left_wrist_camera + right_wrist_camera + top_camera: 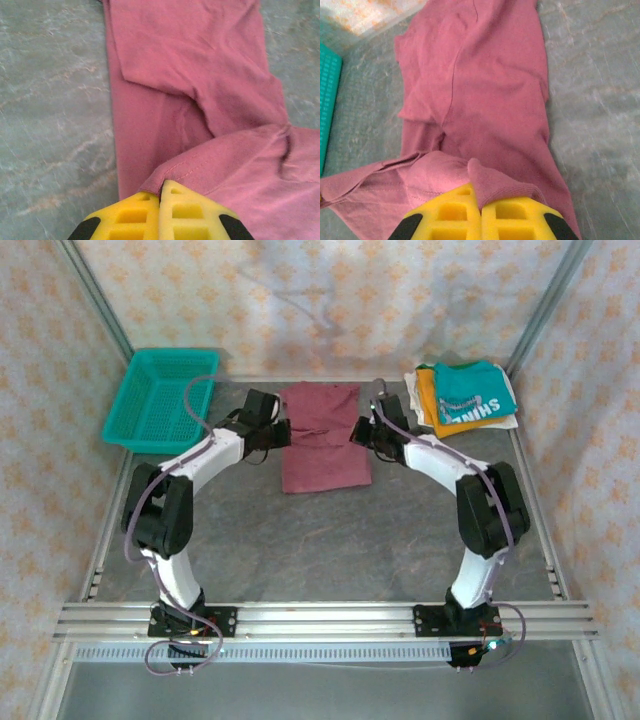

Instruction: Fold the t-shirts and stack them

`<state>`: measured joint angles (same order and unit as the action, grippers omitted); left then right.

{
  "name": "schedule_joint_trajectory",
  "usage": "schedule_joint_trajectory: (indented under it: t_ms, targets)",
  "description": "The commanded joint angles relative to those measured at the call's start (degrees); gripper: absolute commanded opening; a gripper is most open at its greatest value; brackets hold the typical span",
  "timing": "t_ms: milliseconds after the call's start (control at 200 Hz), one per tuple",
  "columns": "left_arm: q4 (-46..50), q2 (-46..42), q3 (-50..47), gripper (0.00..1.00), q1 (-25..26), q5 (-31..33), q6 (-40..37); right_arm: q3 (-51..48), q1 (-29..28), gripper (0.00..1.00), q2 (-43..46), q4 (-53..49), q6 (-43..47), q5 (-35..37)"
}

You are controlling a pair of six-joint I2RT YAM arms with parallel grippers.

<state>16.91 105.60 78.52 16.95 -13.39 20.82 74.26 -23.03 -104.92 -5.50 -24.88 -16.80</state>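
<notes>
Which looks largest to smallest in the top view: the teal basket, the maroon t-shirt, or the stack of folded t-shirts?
1. teal basket and maroon t-shirt: about alike, too close to rank.
2. stack of folded t-shirts: smallest.

The maroon t-shirt (pixel 322 440) is soft, matt cloth with small wrinkles. The worktop (pixel 330 540) looks smooth and stony. The basket (pixel 160 405) is plastic mesh. The left end effector (pixel 160 195) and right end effector (pixel 481 200) look like matt yellow plastic. The rails (pixel 320 620) are shiny metal.
</notes>
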Motion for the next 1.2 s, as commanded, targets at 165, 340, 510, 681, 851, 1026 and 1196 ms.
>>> schedule_joint_trajectory:
  t_ms: [165, 340, 510, 681, 851, 1026, 1196]
  targets:
    - [8.88, 18.77, 27.8, 0.5, -4.68, 4.4, -4.46, 23.52, 4.58, 0.34, -16.96, -8.11, 1.44, -2.36]
    - [11.23, 15.25, 31.21, 0.5, -3.72, 3.48, -3.85, 24.56, 4.84, 0.32, -12.81, -10.49, 2.73, -2.06]
    - [-0.73, -1.38, 5.2, 0.49, -0.34, 4.69, -1.35, 3.92, 3.79, 0.28, -0.04, -3.45, 1.32, -3.21]
    - [-11.87, -7.81, -12.65, 0.34, 1.36, 1.79, 1.98, -10.53, 2.43, 0.05, 4.74, 8.63, -2.44, -13.04]
    - [-18.38, -3.94, -18.24, 0.33, 2.2, 0.54, 4.66, -11.32, 2.09, 0.02, -1.06, 10.35, -4.81, -14.46]
    - [-21.19, 1.4, -21.86, 0.32, 2.56, -1.14, 6.71, -12.5, 1.93, 0.01, -5.59, 9.97, -5.4, -13.9]
    - [-19.94, -1.1, -26.84, 0.32, 3.04, 1.05, 8.61, -17.39, 1.34, 0.0, -3.67, 8.34, -6.0, -11.95]
